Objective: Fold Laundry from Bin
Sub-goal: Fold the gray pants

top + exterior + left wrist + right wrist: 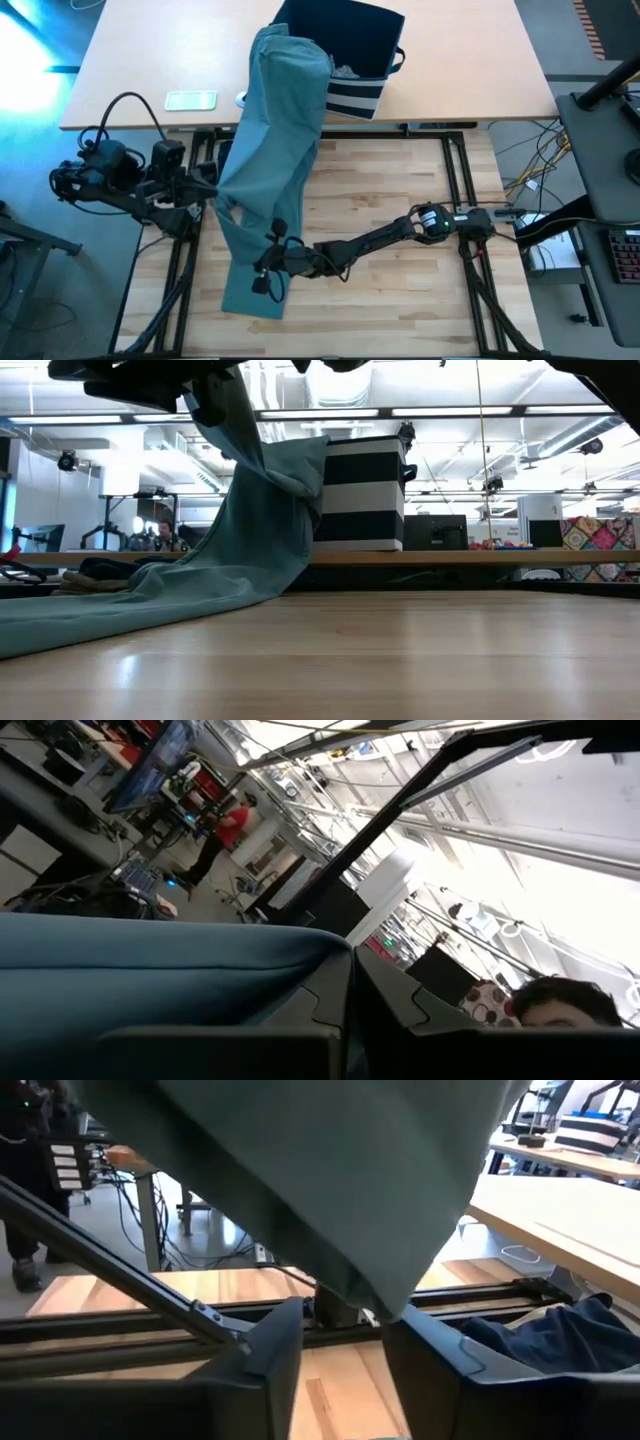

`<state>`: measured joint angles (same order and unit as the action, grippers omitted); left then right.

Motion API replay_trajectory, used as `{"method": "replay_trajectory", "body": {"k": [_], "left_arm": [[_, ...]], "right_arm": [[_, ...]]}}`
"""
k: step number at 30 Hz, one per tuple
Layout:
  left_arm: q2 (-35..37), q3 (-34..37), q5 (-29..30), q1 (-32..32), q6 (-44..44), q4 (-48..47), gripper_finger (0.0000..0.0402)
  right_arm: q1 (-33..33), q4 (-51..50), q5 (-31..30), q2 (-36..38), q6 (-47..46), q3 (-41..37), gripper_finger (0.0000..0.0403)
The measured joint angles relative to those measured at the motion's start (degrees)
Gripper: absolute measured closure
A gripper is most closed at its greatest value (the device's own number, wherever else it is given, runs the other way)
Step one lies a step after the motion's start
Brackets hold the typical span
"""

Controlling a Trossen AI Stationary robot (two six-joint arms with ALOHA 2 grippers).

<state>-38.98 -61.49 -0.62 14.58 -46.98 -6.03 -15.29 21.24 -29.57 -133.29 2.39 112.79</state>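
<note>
Pulling the big teal-green cloth out of the bin to lay it flat.

The wooden surface (pixel 400 190) has the long teal-green cloth (pixel 270 160) stretched across it, from the navy striped bin (pixel 345 50) at the far side to the near edge. One end hangs over the bin's rim, where a small grey piece (pixel 345 71) peeks out. The left hand (pixel 205 190) is pressed together at the cloth's side edge. The right hand (pixel 270 268) is open by the cloth near its low end. Next, I think both hands must spread it smooth before folding.
</note>
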Motion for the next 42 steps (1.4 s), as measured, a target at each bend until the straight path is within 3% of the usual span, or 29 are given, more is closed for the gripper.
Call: {"method": "replay_trajectory", "body": {"k": [6,11,19,29,32,37,42], "left_arm": [[-0.13,0.0,-1.49,0.01,-0.42,-0.21,0.0402],[-0.02,0.0,-3.35,0.0,-0.44,-0.21,0.0402],[-0.02,0.0,-5.13,-0.01,0.11,-1.39,0.0402],[0.2,0.0,-6.56,0.01,0.2,-4.3,0.0402],[0.97,0.0,-7.44,0.0,-0.42,-8.73,0.0402],[3.2,0.0,-6.94,0.0,-1.49,-19.29,0.0402],[4.02,0.3,-1.38,0.0,-1.14,-34.48,0.0402]], "right_arm": [[0.17,-0.28,-0.04,0.34,1.89,0.22,0.0206],[0.02,-2.85,-0.05,1.87,4.59,0.26,0.0198],[0.02,-8.84,2.77,3.93,5.49,0.31,0.0244],[0.28,-10.11,3.03,4.05,5.6,0.31,0.0349],[0.28,-18.41,2.95,5.21,3.42,1.21,0.0386],[-0.56,-42.04,3.03,9.07,-5.53,6.27,0.0393],[-2.88,-68.97,10.87,10.77,-16.06,14.28,0.0394]]}}
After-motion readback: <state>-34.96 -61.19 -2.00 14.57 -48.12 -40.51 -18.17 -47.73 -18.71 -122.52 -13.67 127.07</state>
